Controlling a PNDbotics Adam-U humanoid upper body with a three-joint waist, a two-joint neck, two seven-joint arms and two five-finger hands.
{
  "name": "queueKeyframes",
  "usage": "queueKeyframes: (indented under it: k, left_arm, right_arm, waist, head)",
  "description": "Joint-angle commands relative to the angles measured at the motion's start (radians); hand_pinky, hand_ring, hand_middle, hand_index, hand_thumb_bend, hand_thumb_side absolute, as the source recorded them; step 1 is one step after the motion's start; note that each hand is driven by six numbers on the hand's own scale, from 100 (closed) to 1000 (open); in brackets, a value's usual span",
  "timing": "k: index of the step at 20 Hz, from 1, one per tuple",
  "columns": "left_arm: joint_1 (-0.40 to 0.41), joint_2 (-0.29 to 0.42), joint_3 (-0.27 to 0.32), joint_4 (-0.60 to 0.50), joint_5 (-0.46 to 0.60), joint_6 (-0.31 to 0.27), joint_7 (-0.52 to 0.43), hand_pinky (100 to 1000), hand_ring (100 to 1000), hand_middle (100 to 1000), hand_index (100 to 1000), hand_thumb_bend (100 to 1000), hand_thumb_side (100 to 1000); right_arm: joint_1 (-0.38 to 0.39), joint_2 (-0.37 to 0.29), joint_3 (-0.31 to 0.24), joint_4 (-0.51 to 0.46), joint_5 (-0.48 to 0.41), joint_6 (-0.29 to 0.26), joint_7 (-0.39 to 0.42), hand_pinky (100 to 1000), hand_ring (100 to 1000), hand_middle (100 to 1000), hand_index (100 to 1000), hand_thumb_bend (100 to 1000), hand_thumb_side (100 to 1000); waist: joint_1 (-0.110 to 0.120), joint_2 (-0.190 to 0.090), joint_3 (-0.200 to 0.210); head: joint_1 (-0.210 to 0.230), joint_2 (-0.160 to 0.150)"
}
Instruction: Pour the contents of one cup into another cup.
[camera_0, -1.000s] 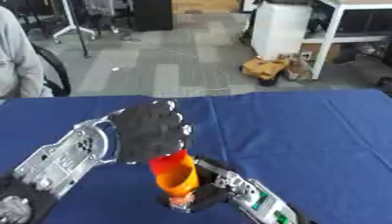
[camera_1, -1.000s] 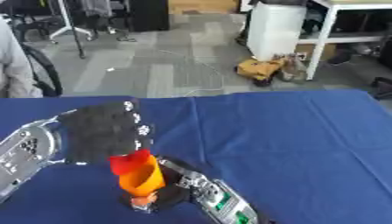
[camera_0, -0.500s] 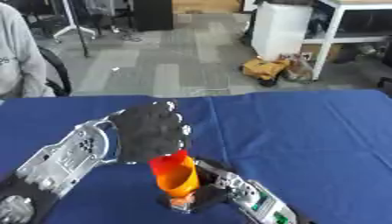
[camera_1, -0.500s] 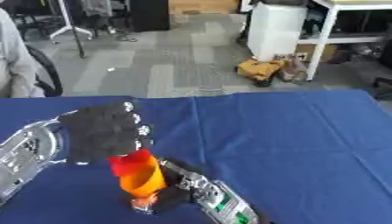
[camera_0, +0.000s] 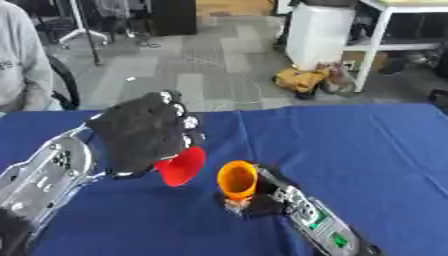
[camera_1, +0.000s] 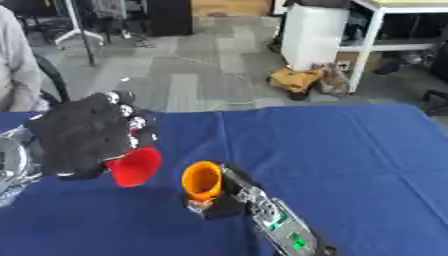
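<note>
Here you have two cups. At 6 o'clock your right hand (camera_0: 254, 202) is closed around the orange cup (camera_0: 237, 180), standing upright on the blue table (camera_0: 367, 145). At 9 o'clock your left hand (camera_0: 140, 132) grips the red cup (camera_0: 181, 166), lifted and tilted toward the orange one.

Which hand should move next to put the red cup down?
The left hand, probably. Its fingers are already curled round the red cup, held above the blue table. The right hand is busy holding the orange cup.
</note>
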Motion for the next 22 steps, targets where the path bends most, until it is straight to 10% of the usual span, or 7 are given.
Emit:
queueKeyframes:
  k: [1,13,22]
  left_arm:
    - [0.019,0.023,0.063,-0.017,0.056,0.055,0.048,466,316,279,638,643,100]
    - [0.239,-0.201,0.274,0.214,0.254,0.253,0.235,415,282,337,630,664,100]
    - [0.227,-0.297,0.325,0.442,0.394,0.319,0.359,425,321,390,637,669,100]
  right_arm:
    - [-0.001,-0.025,-0.041,0.03,0.058,-0.051,-0.054,898,907,863,942,570,100]
    - [0.102,-0.052,-0.283,-0.172,0.145,-0.015,-0.253,718,780,744,880,472,100]
    - [0.138,-0.054,-0.303,-0.335,0.078,0.028,-0.393,684,753,714,874,458,100]
  waist:
    - [-0.001,-0.02,0.002]
    - [-0.034,-0.018,-0.03]
    - [-0.045,-0.009,-0.042]
  head:
    - [-0.003,-0.006]
    - [0.025,-0.005]
    - [0.026,-0.011]
